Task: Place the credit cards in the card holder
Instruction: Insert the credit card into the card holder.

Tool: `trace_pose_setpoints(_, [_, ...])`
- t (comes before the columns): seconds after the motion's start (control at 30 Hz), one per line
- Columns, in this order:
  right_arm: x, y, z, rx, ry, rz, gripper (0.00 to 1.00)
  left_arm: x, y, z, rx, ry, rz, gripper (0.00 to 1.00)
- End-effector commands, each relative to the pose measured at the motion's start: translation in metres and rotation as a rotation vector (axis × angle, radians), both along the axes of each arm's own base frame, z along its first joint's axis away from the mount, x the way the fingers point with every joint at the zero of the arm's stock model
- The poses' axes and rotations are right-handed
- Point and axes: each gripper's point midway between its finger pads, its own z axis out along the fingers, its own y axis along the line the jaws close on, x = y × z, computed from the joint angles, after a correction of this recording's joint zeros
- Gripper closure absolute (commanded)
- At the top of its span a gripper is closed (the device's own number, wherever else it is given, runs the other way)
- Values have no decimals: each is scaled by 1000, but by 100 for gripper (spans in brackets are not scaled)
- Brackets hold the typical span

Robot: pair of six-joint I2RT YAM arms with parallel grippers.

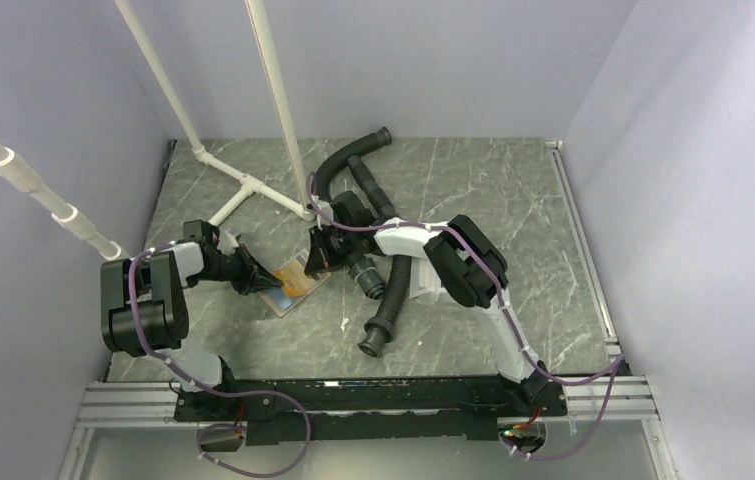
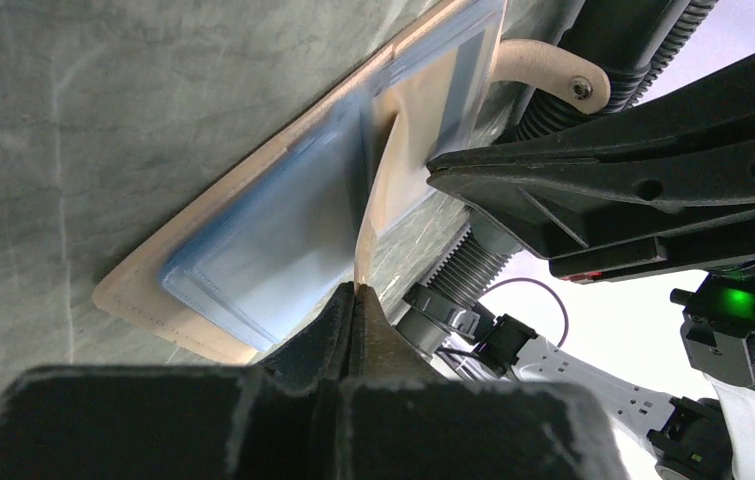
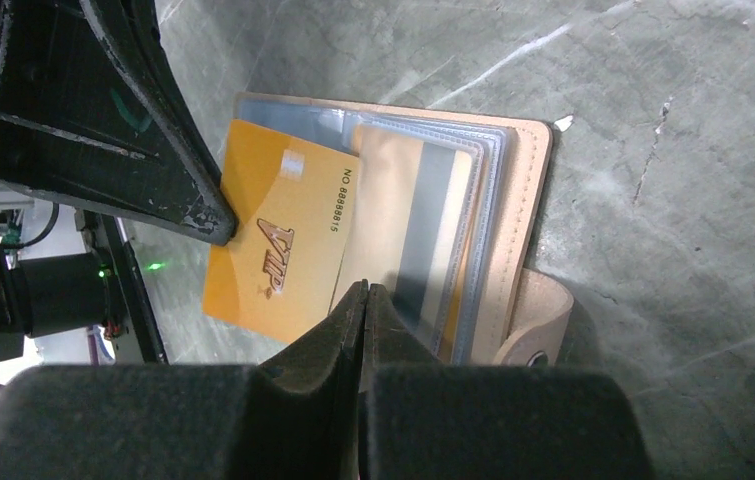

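The tan card holder [image 1: 278, 300] lies open on the grey marbled table, its clear blue-tinted sleeves up, and shows in the right wrist view [image 3: 523, 200] and the left wrist view [image 2: 153, 290]. Its snap tab [image 3: 538, 320] curls up at one edge. An orange-yellow "VIP" card [image 3: 273, 230] lies half over the sleeves, one long edge at a sleeve's mouth. My left gripper [image 2: 356, 288] is shut on the card's outer edge. My right gripper [image 3: 364, 288] is shut at the sleeve's edge beside the card. Other cards show in the sleeves.
Black corrugated hoses [image 1: 388, 300] lie right of the card holder, under the right arm, with another hose [image 1: 353, 160] behind. A white pipe frame [image 1: 253, 185] stands at the back left. A white object [image 1: 423, 292] is partly hidden under the right arm.
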Motion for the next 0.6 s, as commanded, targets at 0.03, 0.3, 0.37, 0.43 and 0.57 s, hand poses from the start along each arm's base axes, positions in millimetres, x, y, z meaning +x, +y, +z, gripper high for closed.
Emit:
trace_pose_setpoints(0.03, [5,2,-9,-26,-20,1,100,5,2,-3,-12,-34,-3,100])
trace_pose_setpoints(0.3, [12,-2,-11,-73,-48,-20,100,4,5,-8,-23,-5,9,100])
trace_pose_setpoints(0.37, [15,-5,-10,-93,-67,-26,100,3,6,-8,-14,4,14,100])
trace_pose_setpoints(0.43, [18,-7,-10,-112,-84,-29,99,3,6,-6,-6,7,17,100])
trace_pose_setpoints(0.57, [19,-7,-12,-120,-86,-26,99,1,6,-7,-10,33,13,100])
